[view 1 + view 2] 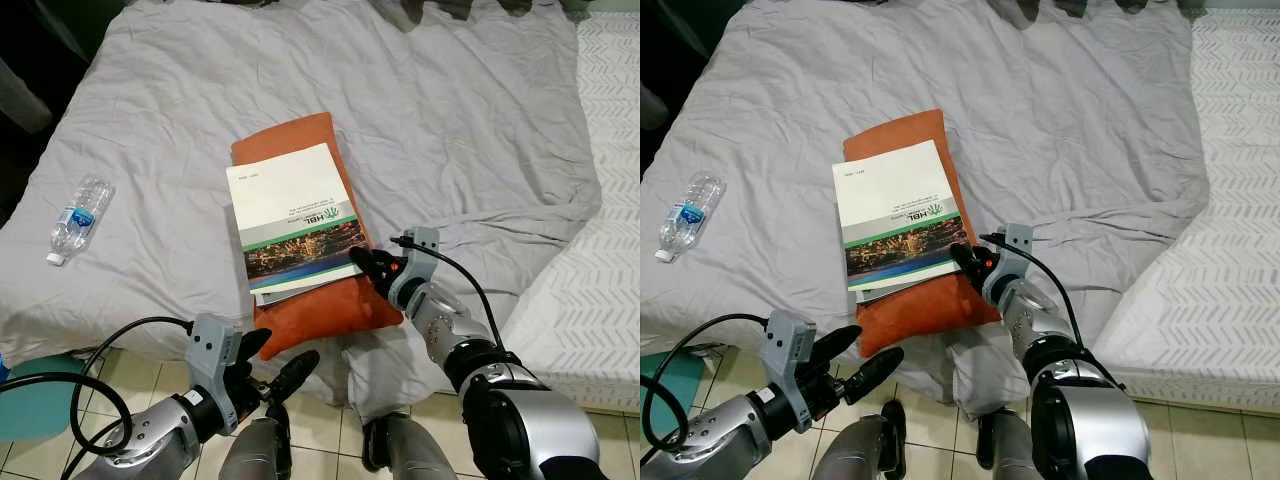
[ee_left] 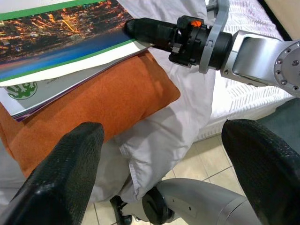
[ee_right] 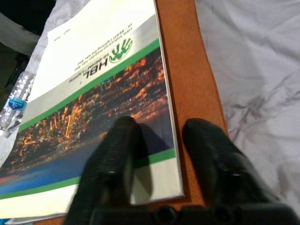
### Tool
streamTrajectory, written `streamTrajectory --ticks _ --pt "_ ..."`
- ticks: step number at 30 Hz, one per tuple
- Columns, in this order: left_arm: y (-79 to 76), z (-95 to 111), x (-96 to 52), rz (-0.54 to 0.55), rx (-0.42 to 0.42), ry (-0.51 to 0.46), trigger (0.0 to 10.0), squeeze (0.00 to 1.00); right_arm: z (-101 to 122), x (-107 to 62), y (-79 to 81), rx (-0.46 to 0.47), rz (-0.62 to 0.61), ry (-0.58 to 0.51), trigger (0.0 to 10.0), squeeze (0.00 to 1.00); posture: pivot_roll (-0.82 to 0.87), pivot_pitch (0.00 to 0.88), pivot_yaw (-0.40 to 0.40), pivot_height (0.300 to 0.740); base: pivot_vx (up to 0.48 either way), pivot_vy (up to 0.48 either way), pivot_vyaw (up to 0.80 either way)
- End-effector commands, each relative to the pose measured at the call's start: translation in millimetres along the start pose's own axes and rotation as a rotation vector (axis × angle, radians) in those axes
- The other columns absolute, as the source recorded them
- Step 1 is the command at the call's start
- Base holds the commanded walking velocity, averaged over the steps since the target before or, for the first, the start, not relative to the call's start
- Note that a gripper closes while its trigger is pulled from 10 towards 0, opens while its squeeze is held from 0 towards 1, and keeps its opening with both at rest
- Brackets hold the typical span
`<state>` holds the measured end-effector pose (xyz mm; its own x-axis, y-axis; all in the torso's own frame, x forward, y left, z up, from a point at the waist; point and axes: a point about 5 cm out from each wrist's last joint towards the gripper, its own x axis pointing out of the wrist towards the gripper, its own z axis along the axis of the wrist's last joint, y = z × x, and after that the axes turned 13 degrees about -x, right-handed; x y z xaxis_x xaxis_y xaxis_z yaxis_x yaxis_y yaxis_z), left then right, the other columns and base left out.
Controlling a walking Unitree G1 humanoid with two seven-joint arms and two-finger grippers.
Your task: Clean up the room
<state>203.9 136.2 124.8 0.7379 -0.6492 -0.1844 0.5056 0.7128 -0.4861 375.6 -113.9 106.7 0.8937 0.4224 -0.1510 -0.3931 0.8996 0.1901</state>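
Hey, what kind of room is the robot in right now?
Most likely a bedroom: a bed with a rumpled grey sheet, an orange pillow under booklets, and a tiled floor.

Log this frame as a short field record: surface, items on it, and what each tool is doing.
surface: bed with grey sheet
cushion: orange cushion at the bed's near edge
booklets: stack of booklets lying on the cushion
bottle: plastic water bottle on its side, toward the robot's left
right tool: open, fingers straddling the top booklet's near right corner
left tool: open, raised by the bed's near edge, holding nothing
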Motion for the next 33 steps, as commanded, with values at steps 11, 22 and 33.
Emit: streamTrajectory --ticks 11,22,33 --pt "2.9 -22.0 -0.1 0.030 0.044 0.054 10.0 0.00 7.1 -3.4 -9.6 -0.037 -0.034 -0.045 0.0 0.00 0.18 0.319 0.018 0.740 0.000 0.000 0.00" --pt "4.3 -24.3 5.0 0.025 0.057 0.048 10.0 0.00 47.1 -6.7 -26.6 -0.142 -0.113 -0.206 0.0 0.00 0.17 0.306 0.009 0.740 0.000 0.000 0.00" --pt "11.0 -28.0 17.6 0.024 0.080 0.040 10.0 0.00 98.3 -25.2 -51.6 -0.351 -0.228 -0.387 0.0 0.00 0.12 0.229 -0.011 0.740 0.000 0.000 0.00"
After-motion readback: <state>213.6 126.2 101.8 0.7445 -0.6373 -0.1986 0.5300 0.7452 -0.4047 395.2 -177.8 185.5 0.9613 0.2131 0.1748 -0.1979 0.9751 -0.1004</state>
